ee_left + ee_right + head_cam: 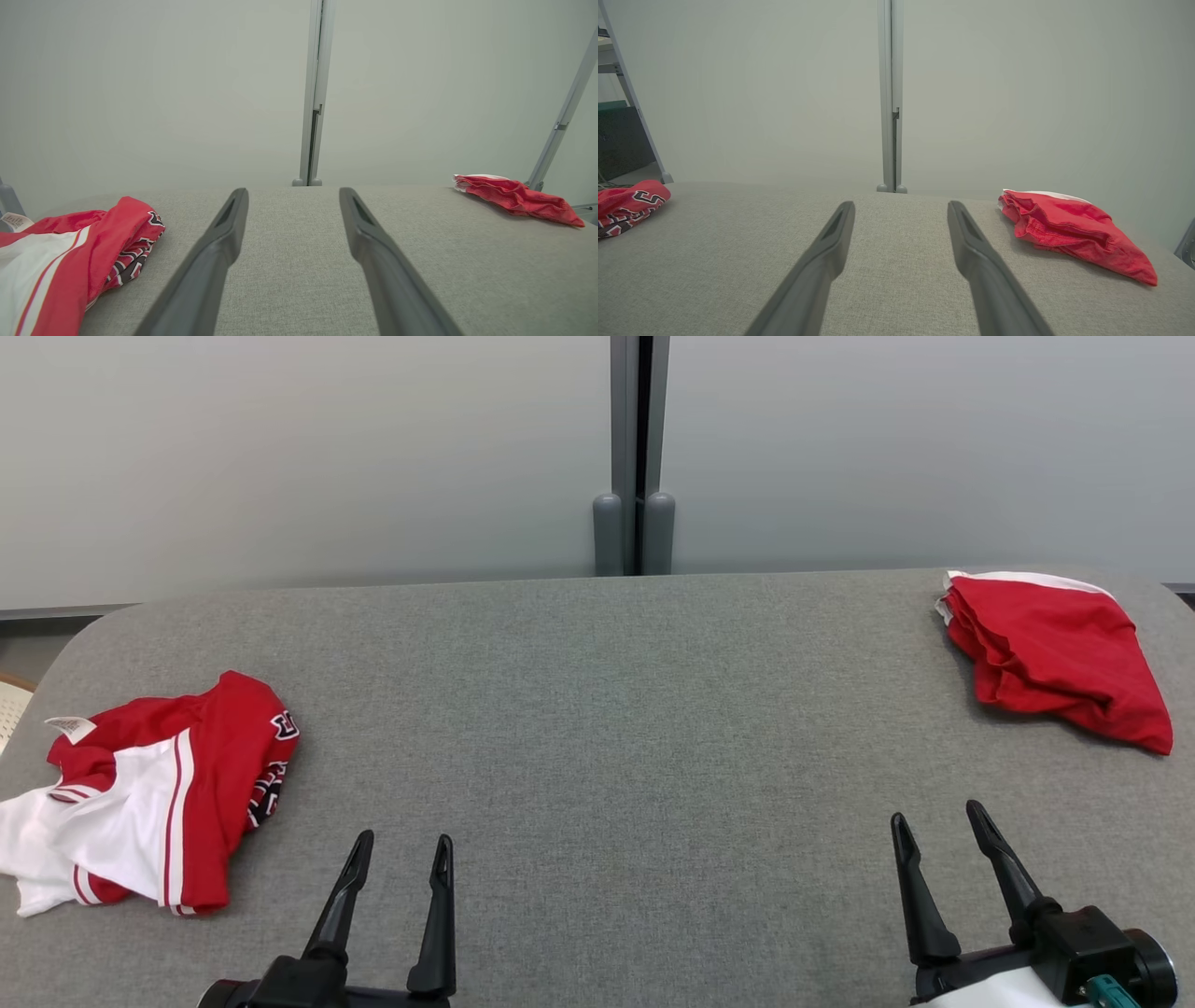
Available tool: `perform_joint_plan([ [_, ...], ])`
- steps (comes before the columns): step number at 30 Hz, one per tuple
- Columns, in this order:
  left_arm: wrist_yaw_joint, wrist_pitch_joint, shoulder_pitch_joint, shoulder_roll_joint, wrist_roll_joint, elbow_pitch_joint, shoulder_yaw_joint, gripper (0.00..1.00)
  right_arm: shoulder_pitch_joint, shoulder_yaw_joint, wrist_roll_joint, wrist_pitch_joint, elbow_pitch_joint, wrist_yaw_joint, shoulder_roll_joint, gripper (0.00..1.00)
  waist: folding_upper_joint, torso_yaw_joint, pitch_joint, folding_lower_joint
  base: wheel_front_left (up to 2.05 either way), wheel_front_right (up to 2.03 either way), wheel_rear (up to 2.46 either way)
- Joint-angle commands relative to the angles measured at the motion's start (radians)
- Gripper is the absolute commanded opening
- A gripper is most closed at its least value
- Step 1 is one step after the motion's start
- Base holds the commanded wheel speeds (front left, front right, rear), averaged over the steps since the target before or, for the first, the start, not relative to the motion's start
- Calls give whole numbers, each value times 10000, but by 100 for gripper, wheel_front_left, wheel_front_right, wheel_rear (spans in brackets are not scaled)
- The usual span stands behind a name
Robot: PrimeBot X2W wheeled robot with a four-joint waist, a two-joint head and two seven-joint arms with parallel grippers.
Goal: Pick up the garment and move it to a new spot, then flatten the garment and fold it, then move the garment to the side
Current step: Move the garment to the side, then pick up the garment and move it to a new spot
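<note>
A crumpled red-and-white garment (168, 793) with dark lettering lies at the table's left edge, seen also in the left wrist view (70, 242) and the right wrist view (626, 205). A second, plain red garment (1055, 653) with a white band lies bunched at the far right (518, 198) (1069, 228). My left gripper (404, 840) (293, 191) is open over the near table, to the right of the red-and-white garment and apart from it. My right gripper (936, 812) (901, 204) is open too, nearer than the red garment, holding nothing.
The grey fabric-covered table (607, 709) has rounded far corners. A pale wall with a grey vertical post (637, 457) stands behind it. A metal frame leg (560, 126) rises past the table's right end.
</note>
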Motion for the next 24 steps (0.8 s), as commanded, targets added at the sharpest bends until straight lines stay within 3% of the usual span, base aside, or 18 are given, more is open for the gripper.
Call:
perform_joint_plan([
  [1,3,0,53,35,64,9,1,100,69,-6,42,-8,-53,-25,-6,100,-1,-12,7,0,0,0,0],
  [18,-71,0,-81,34,65,231,-71,100,148,-114,189,-8,14,-24,42,100,-1,161,-24,0,0,0,0],
  [24,-30,0,-111,37,53,287,-79,100,220,17,260,-8,-4,-24,56,100,-1,696,-31,0,0,0,0],
])
